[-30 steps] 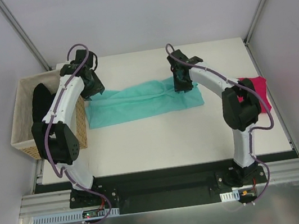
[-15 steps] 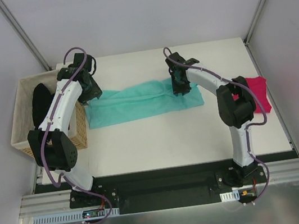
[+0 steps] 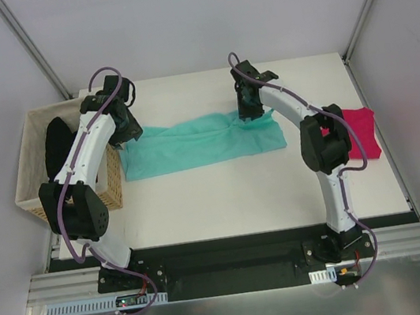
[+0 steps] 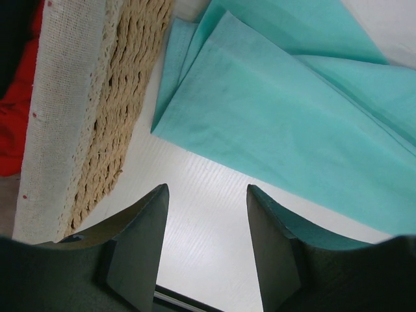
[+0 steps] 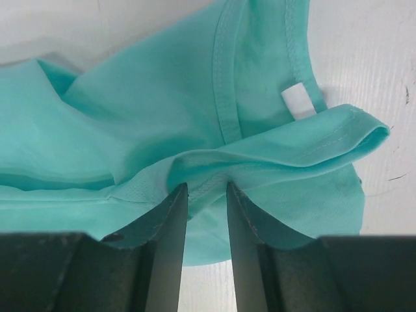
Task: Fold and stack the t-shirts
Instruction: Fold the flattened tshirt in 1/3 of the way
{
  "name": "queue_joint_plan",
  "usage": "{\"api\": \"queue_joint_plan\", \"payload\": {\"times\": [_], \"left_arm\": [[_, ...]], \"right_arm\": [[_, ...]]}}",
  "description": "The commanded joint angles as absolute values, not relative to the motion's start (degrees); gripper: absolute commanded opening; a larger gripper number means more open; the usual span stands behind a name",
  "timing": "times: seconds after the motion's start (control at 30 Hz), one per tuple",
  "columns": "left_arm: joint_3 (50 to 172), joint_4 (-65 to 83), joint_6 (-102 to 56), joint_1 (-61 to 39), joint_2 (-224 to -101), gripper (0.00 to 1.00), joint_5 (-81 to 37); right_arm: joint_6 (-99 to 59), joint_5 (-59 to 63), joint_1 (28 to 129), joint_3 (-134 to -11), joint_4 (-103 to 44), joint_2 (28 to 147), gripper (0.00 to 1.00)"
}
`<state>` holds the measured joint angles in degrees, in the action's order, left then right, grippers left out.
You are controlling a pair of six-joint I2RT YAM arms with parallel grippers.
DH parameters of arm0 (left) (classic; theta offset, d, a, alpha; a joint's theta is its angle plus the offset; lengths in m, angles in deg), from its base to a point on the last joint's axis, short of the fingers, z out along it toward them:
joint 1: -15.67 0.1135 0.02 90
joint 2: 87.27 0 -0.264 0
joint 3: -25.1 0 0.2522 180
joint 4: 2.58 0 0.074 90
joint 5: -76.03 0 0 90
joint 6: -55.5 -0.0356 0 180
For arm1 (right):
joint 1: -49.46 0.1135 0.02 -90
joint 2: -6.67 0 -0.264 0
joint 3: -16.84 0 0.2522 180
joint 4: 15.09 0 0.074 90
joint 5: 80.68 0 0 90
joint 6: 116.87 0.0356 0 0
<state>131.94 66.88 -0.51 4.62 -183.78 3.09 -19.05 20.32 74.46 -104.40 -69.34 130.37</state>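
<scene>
White counter (image 3: 232, 194): right pincer (image 5: 203, 188) is part open over a raised fold of the teal-green cloth t-shirt (image 3: 192, 146); left pincer (image 4: 205, 193) hangs released, empty.

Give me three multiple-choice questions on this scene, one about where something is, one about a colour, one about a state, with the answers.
1. Where does the magenta t-shirt lie? A in the basket; B at the table's right edge; C under the basket.
2. What colour is the spread t-shirt? A black; B white; C teal.
3. How are the left fingers? A open, empty; B shut on cloth; C shut on the basket.
B, top view shows it there; C, both wrist views show teal cloth; A, bare table shows between them.
</scene>
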Motion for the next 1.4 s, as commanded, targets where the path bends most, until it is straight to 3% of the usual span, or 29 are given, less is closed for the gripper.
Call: {"api": "queue_joint_plan", "payload": {"times": [0.0, 0.23, 0.43, 0.67, 0.9, 1.1, 1.17, 1.37], "left_arm": [[132.47, 68.22, 0.30, 4.60, -182.19, 0.51, 4.66], [132.38, 68.22, 0.13, 4.60, -182.81, 0.51, 4.66], [131.42, 68.22, -0.05, 4.60, -182.81, 0.51, 4.48], [129.57, 68.14, 0.13, 4.60, -182.63, 0.52, 4.31], [128.25, 67.08, -1.46, 3.46, -185.18, 0.52, 1.67], [127.28, 65.76, -1.89, 0.91, -188.77, 0.52, 0.01], [127.63, 65.41, -2.07, 0.30, -190.88, 0.52, -0.44], [129.30, 64.71, -1.63, -1.90, -195.72, 0.52, -0.88]], "right_arm": [[-20.19, 19.95, 74.16, -108.01, -71.04, 130.86, 0.34], [-20.97, 19.16, 73.55, -111.34, -71.74, 134.62, 0.35], [-22.29, 18.99, 71.35, -121.62, -73.59, 139.11, 0.37], [-22.82, 17.84, 65.82, -125.24, -72.88, 137.55, 0.39], [-21.42, 19.42, 64.58, -110.94, -69.55, 125.70, 0.38], [-17.99, 18.37, 65.28, -94.05, -64.89, 117.33, 0.23], [-17.47, 18.81, 65.89, -91.76, -64.97, 115.92, 0.13], [-16.67, 18.72, 66.95, -84.81, -64.80, 114.60, 0.09]]}}
